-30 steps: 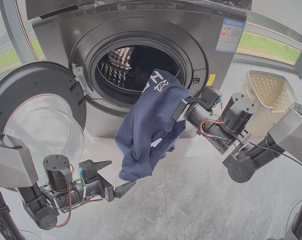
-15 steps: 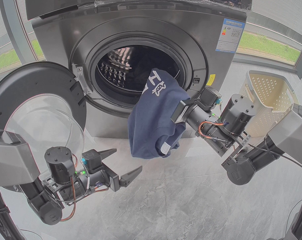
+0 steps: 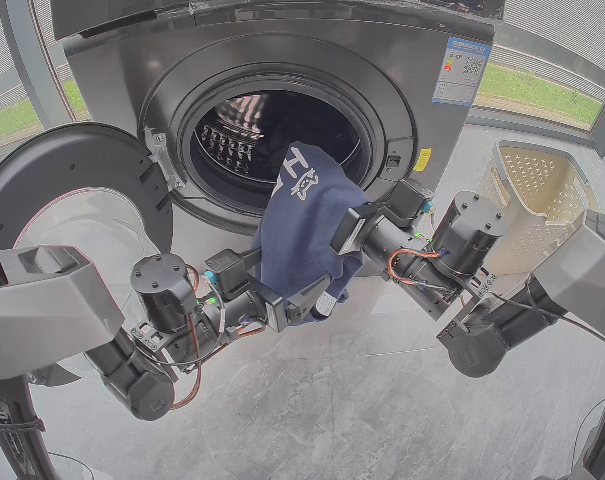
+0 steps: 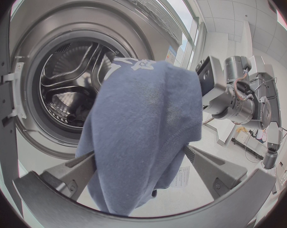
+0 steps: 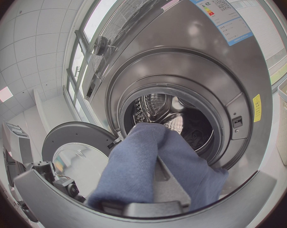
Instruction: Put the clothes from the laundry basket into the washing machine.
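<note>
The navy T-shirt (image 3: 309,215) hangs just in front of the drum opening (image 3: 262,135) at its lower rim, clamped in the right gripper (image 3: 342,229), while the left gripper (image 3: 292,268) sits below the opening, fingers spread either side of the shirt's dangling tail. Dark clothes (image 5: 197,133) already lie inside the opening and the laundry basket (image 3: 549,188) right of it looks empty, so this seems the last piece; the door (image 3: 69,168) is swung well left, leaving room, though the tail may snag the rim
</note>
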Motion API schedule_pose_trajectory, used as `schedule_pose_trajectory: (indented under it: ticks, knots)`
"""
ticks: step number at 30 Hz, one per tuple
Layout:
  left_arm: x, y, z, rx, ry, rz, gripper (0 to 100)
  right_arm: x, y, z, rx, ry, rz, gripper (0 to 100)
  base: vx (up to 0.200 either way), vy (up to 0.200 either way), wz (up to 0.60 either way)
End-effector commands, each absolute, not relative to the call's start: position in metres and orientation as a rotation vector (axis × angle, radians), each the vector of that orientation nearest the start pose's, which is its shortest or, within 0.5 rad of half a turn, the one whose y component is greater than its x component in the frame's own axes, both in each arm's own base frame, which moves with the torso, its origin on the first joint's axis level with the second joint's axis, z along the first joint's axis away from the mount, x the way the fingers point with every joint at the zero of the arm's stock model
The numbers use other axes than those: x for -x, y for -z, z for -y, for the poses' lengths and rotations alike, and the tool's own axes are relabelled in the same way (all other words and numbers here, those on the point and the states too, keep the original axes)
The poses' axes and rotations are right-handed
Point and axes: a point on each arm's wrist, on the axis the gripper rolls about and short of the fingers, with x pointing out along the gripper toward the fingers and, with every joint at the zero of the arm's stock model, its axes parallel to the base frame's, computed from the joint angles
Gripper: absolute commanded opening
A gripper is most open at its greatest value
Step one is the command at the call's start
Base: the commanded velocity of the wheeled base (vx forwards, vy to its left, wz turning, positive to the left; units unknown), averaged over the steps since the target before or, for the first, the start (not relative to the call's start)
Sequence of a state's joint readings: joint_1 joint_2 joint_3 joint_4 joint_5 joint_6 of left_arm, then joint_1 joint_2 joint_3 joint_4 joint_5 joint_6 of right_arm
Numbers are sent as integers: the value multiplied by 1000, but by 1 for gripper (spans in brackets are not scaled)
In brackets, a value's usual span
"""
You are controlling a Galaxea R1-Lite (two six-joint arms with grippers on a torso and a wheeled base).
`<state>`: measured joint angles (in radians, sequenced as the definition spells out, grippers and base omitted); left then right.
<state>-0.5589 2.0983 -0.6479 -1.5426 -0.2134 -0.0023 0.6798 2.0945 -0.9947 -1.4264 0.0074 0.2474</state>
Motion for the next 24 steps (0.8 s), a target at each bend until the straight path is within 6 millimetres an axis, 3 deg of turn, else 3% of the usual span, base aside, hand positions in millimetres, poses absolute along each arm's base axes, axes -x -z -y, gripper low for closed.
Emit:
schedule_pose_trajectory:
  ticks: [1,15,24]
  knots:
    - [-299,-89,202,17,793,65,100,-303,-171,-253,-347,-733,225,0,0,0,0]
    - [-343,-73,222,31,717,132,100,-288,-163,-263,-347,-745,189,0,0,0,0]
    - [-367,-72,216,41,640,174,100,-283,-161,-266,-347,-757,179,0,0,0,0]
